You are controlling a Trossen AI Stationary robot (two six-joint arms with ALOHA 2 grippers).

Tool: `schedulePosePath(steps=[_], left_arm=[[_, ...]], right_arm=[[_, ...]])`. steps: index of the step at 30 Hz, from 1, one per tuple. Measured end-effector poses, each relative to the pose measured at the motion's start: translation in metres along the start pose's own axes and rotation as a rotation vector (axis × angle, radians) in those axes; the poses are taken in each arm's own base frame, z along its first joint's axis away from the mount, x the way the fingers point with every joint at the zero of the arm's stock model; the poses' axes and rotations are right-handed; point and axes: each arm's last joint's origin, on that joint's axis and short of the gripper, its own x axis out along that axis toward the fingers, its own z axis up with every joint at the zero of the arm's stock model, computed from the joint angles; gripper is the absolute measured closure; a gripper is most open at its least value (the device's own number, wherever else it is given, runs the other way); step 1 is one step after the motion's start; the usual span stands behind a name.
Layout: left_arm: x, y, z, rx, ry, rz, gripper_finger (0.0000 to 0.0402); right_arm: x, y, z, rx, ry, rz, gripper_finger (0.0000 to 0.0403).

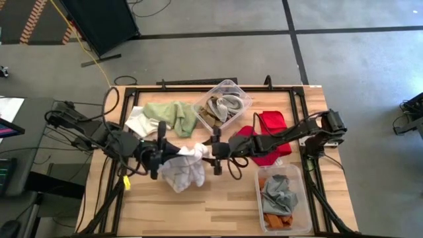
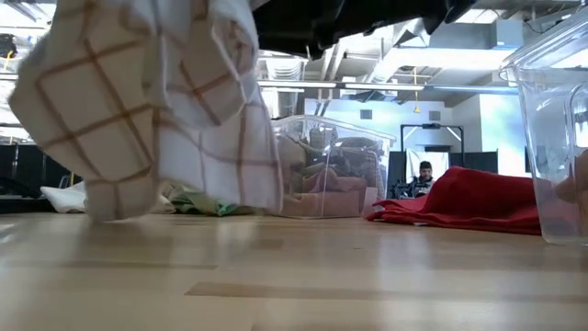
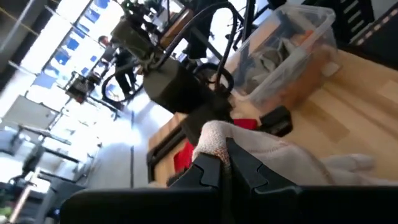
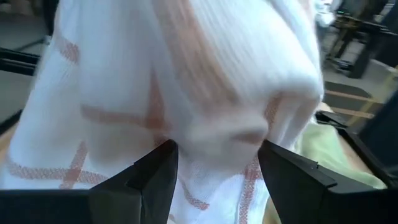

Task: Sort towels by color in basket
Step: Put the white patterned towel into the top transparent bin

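White-checked towel (image 1: 185,168) hiding the pinching left tool (image 3: 225,163); right tool (image 4: 217,171) agape around it.

Two dark jointed arms trailing black cables; the right gripper (image 4: 214,180) has matte black, angular, wedge-shaped fingers (image 4: 149,180).

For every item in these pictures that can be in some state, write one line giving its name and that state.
White-checked towel: bunched, lifted, hanging between both tools.
Left tool: shut on the white-checked towel.
Right tool: open, fingers either side of the white-checked towel.
Red towel: lying crumpled on the table.
Pale green towel: lying crumpled on the table.
Far bin: holds tan and grey cloths.
Near bin: holds grey and orange cloths.
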Motion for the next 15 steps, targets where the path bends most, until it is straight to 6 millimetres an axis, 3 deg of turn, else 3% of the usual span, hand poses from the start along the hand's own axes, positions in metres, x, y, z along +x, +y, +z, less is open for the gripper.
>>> schedulePosePath(steps=[9, 15], left_arm=[[0.023, 0.011, 0.003, 0.092, -0.055, 0.092, 0.0401], [0.028, 0.025, -0.003, -0.007, -0.088, 0.106, 0.0401]], right_arm=[[0.001, -0.002, 0.004, 0.003, -0.079, 0.178, 0.0148], [0.001, 0.0, 0.0, 0.014, -0.028, 0.191, 0.0148]])
